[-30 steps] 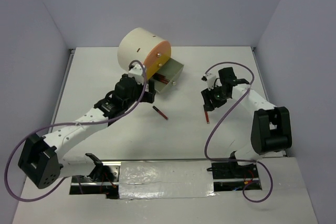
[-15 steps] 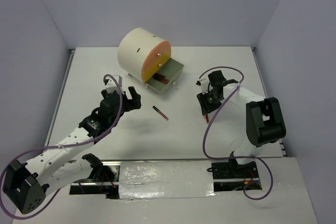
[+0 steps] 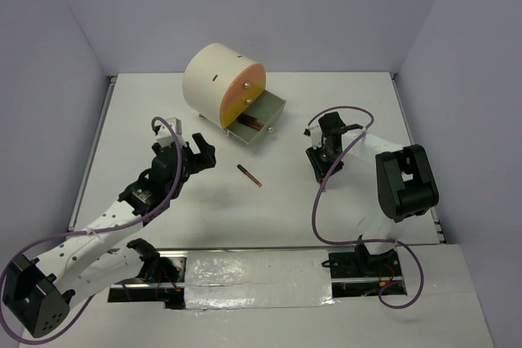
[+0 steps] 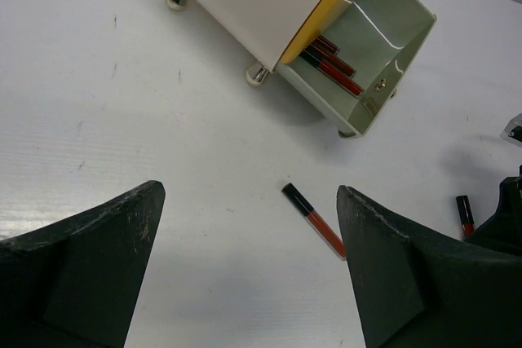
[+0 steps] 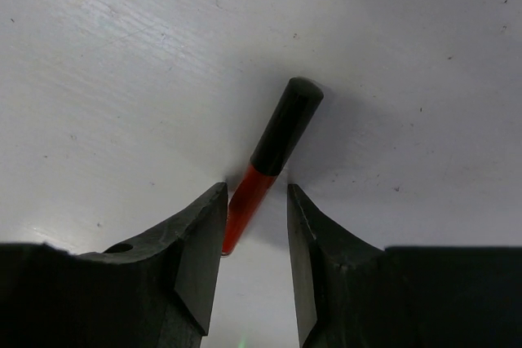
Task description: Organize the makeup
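On the left, the left gripper (image 3: 194,152) is hanging over the white table (image 3: 147,112) with its jaws spread wide and nothing between them, so it is carrying nothing at the moment. Just beyond it, the cream cylindrical chest (image 3: 214,79) is standing with its lowest drawer (image 3: 276,107) pulled out. Several black-and-red makeup sticks (image 4: 330,61) are already lying together along the drawer's inner side, so part of the sorting is looking done. Further right, near the middle of the table, one loose black-and-red stick (image 3: 249,175) is lying flat on its own, well apart from both grippers and not yet put away. At the right, the right gripper (image 5: 254,201) is sitting low over another black-and-red stick (image 5: 273,148) that is resting on the table. Its two fingers (image 5: 200,242) are bracketing the red end closely, one pressed against it, but I cannot tell whether they are truly squeezing it. Judging by this, two sticks are waiting to go into the drawer, and the drawer then needs shutting.
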Robot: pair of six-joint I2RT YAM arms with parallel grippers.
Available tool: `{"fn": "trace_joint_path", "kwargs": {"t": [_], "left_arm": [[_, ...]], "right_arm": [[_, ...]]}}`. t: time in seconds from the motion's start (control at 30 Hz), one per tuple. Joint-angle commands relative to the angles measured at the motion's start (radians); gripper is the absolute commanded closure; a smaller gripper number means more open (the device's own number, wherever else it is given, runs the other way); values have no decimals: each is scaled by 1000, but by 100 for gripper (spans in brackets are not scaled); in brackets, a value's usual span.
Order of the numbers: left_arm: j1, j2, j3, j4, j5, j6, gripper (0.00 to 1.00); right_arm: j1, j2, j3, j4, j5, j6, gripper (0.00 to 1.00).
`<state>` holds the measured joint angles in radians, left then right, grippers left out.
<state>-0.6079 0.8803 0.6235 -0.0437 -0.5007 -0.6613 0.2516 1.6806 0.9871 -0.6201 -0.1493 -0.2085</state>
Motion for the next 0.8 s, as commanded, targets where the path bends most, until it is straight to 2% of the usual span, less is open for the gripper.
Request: {"fn": "trace_joint_path", "kwargs": {"t": [0.0, 0.2, 0.33, 0.53, 0.77], "left_arm": [[10, -3, 4, 22, -4, -31, 1], [14, 9, 13, 11, 4, -43, 1], [17, 14, 12, 13, 7, -46, 1], [20, 19, 10, 15, 14, -47, 1], [25, 39, 7, 28, 37, -54, 1]], "right_arm": [[17, 13, -7, 30, 39, 12, 57], [40, 22, -24, 43, 108, 0, 58], [43, 30, -27, 48, 132, -9, 63], [43, 37, -25, 48, 136, -26, 80], [41, -8, 22, 43, 97, -86, 93]]}}
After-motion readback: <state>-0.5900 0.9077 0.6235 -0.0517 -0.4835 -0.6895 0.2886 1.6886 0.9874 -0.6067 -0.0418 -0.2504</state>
